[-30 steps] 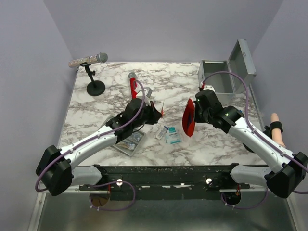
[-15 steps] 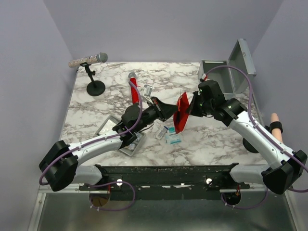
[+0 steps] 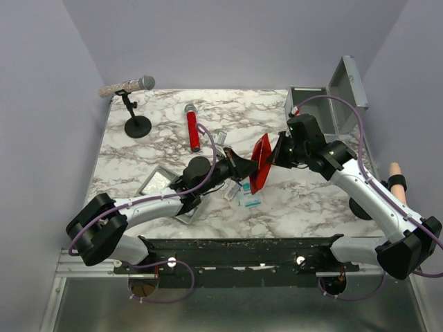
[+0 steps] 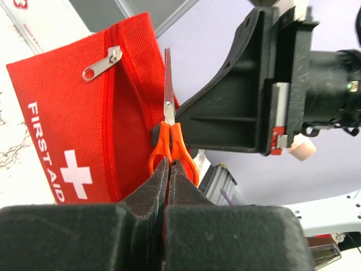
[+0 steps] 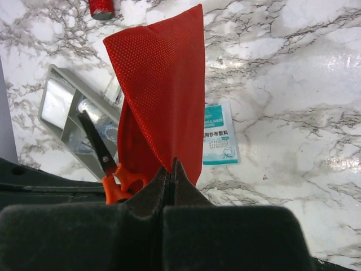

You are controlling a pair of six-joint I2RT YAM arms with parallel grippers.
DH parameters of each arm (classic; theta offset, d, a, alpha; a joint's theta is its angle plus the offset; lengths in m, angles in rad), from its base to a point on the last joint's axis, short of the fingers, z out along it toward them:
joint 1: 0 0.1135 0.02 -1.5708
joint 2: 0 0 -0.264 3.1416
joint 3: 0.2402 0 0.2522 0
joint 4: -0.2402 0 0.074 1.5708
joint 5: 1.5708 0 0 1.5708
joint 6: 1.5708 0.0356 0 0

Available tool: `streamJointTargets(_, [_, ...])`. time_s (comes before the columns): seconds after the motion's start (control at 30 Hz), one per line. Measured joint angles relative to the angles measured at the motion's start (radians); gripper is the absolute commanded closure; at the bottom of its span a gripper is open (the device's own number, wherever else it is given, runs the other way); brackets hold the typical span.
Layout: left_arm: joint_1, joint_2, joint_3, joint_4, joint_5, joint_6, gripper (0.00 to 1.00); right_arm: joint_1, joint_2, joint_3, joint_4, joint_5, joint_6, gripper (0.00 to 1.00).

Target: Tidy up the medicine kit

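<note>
My left gripper (image 4: pixel 169 169) is shut on the orange handles of a small pair of scissors (image 4: pixel 169 141). Their blade points up along the zip edge of a red first aid pouch (image 4: pixel 73 113); whether the tip is inside I cannot tell. The pouch (image 5: pixel 163 84) hangs above the table from my right gripper (image 5: pixel 171 166), which is shut on its upper edge. The scissors (image 5: pixel 115 180) show just left of it. From above, the left gripper (image 3: pixel 243 166) and right gripper (image 3: pixel 277 158) meet at the pouch (image 3: pixel 261 162). The medicine kit (image 3: pixel 349 83) stands open at the back right.
A grey tray (image 3: pixel 163 183) with clear packets lies near the left arm, and gauze packets (image 3: pixel 246 197) lie under the pouch. A red tube (image 3: pixel 192 128) and a small bottle (image 3: pixel 221 136) are mid-table. A microphone stand (image 3: pixel 137 126) is at the back left.
The left gripper has carried the scissors rightward up to the pouch. The right gripper swung the pouch left and tilted it toward the scissors, then stayed about still.
</note>
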Motion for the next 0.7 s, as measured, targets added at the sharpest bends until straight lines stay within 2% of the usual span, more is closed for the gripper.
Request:
streamJointTargets(0.13, [0.0, 0.0, -0.018, -0.022, 0.0, 0.005, 0.98, 0.0, 0.0, 0.0, 0.0, -0.003, 0.0, 0.99])
streamJointTargets(0.27, [0.0, 0.001, -0.016, -0.073, 0.0, 0.014, 0.67, 0.0, 0.0, 0.0, 0.0, -0.005, -0.001, 0.99])
streamJointTargets(0.5, [0.0, -0.026, 0.008, -0.221, -0.01, 0.066, 0.34, -0.001, -0.004, 0.008, -0.002, -0.005, -0.008, 0.99])
streamJointTargets(0.57, [-0.001, -0.06, 0.012, -0.271, -0.024, 0.085, 0.28, -0.001, -0.007, 0.01, -0.003, -0.004, -0.012, 0.99])
streamJointTargets(0.7, [0.0, -0.156, 0.029, -0.362, -0.055, 0.119, 0.25, -0.006, -0.011, 0.01, -0.003, 0.009, -0.023, 0.99])
